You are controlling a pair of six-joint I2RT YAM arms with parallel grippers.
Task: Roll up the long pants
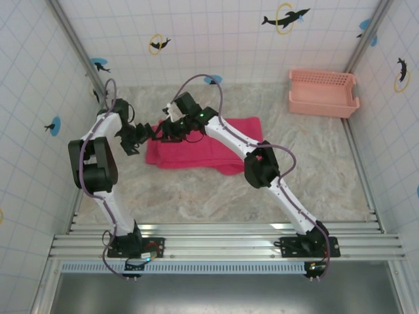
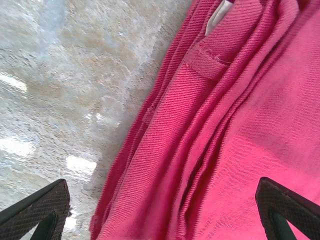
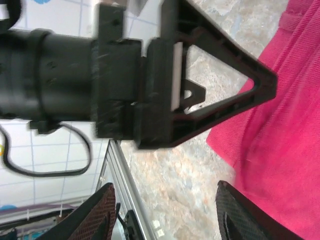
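Observation:
The long pants [image 1: 203, 147] lie as a folded magenta bundle on the marbled table, left of centre. My left gripper [image 1: 134, 139] hovers at the bundle's left end, open. In the left wrist view its fingertips [image 2: 40, 210] stand far apart, with the pleated cloth [image 2: 220, 130] spread below between them and not gripped. My right gripper [image 1: 167, 127] sits just beside it over the bundle's upper left corner. In the right wrist view the right gripper [image 3: 167, 217] is open over bare table, the pants' edge [image 3: 280, 140] lies to the right, and the left gripper's black finger [image 3: 215, 85] crosses above.
A pale pink latticed basket [image 1: 323, 93] stands at the back right corner. Tiled walls close the table on three sides, and an aluminium rail [image 1: 222, 239] runs along the near edge. The two grippers are close together.

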